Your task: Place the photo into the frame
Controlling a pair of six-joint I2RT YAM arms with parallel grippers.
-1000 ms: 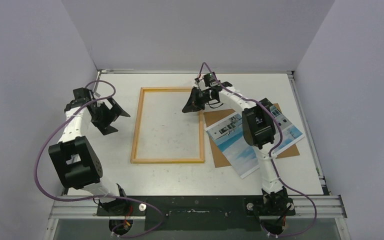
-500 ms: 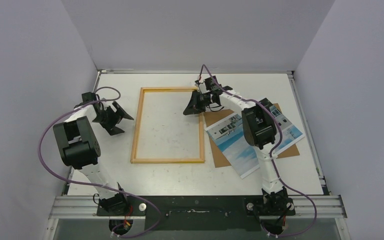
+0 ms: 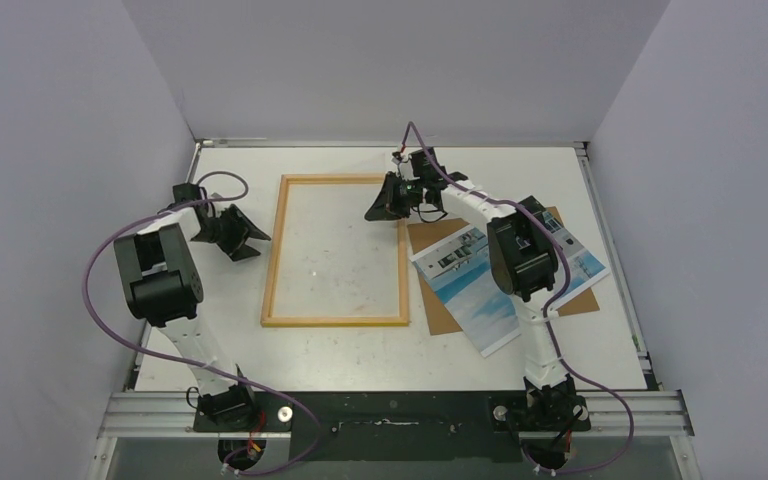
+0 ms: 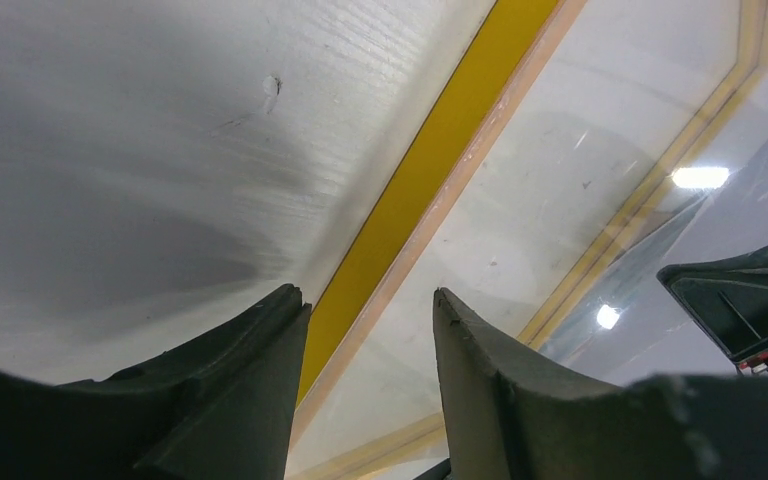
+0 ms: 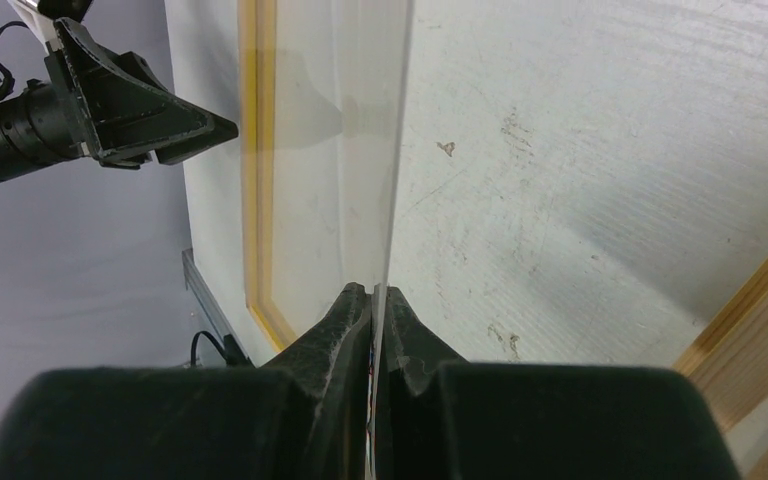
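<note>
The frame [image 3: 272, 250] lies flat mid-table, its yellow bar [image 4: 440, 150] running up between my left fingers. My left gripper [image 3: 248, 238] is open and empty, low beside the frame's left side; it shows the same in the left wrist view [image 4: 370, 305]. My right gripper [image 3: 382, 205] is over the frame's far right corner and, in its wrist view [image 5: 372, 290], is shut on the edge of a thin clear pane [image 5: 330, 150] standing tilted over the frame. The photo [image 3: 460, 282] lies face up to the right of the frame, partly hidden by my right arm.
A brown backing board [image 3: 438, 312] lies under the photo. The table [image 3: 360, 345] has grey walls on its left, far and right sides. A wooden edge [image 5: 750, 330] shows at the right wrist view's lower right. My left gripper also shows there [image 5: 120, 100].
My left arm has swung in and its gripper has moved right, closer to the frame's left side. My right gripper has shifted slightly, still shut.
</note>
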